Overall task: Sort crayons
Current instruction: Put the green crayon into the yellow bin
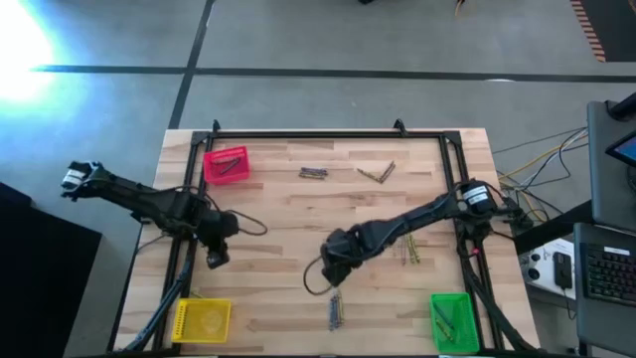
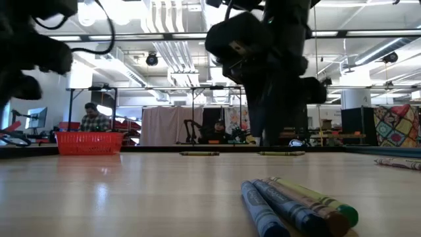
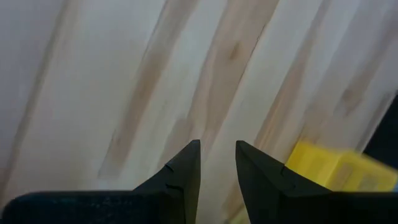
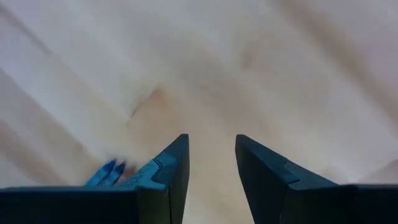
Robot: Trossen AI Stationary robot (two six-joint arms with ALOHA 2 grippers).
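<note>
**Crayons up close, right arm above them**

Crayons (image 2: 296, 204) lie nearest the low camera, a small bundle of blue, olive and brown sticks side by side on the wooden table (image 1: 288, 209). Taking that bundle as the landmark: the right gripper (image 1: 336, 270) hangs just above it, fingers parted a narrow gap and holding nothing; the left gripper (image 1: 217, 257) is moving, well to the left, also narrowly parted and empty. The red bin (image 1: 227, 166) sits far off, the yellow bin (image 1: 203, 319) to the left, the green bin (image 1: 451, 319) to the right. Other crayons lie scattered beyond.

These sticks look light, stiff, waxy and prone to rolling or snapping; a mid-length pinch across one seems safest. No writing is readable.
</note>
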